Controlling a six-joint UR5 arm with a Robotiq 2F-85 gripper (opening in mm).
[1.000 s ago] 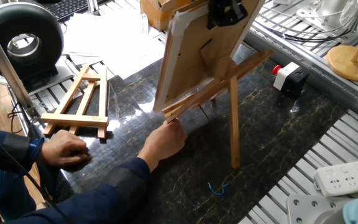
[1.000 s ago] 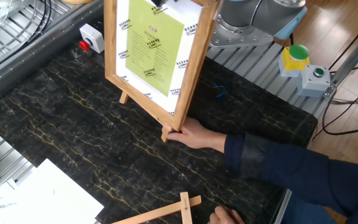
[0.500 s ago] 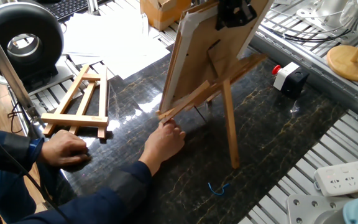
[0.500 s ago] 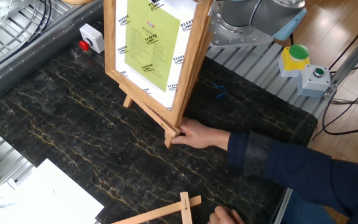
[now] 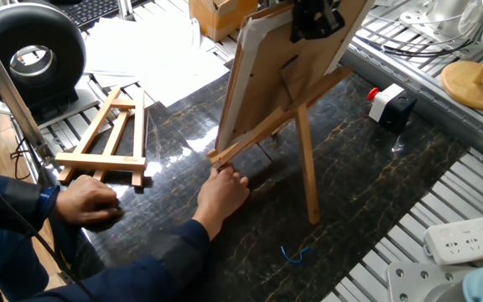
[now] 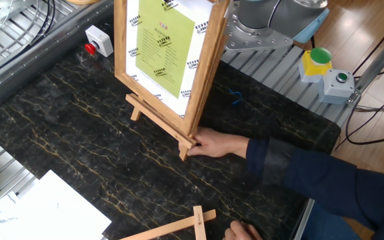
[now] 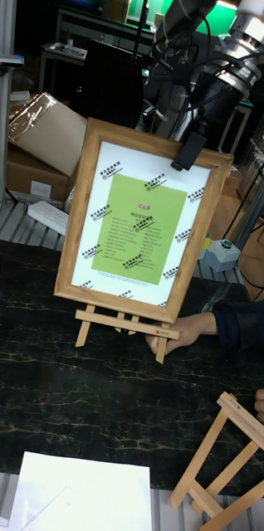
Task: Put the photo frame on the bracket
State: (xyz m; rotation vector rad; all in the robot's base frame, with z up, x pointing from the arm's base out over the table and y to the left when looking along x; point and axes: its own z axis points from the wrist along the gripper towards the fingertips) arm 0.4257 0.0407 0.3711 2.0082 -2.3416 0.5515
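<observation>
Silver-jointed arm (image 7: 232, 66), black jaws, dark cables

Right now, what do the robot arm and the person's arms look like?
The gripper is black, on a dark arm with a silver-grey joint and black cables. The person wears dark blue long sleeves; both hands are bare, without gloves.

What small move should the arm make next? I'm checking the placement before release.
Probably ease the wooden-edged photo frame with the green sheet down a little further, then open. The black claw grips its top edge, and its bottom edge looks on or just above the ledge of the light-wood slatted easel bracket, which a person's hand steadies. Whether it is fully seated is unclear.
</observation>
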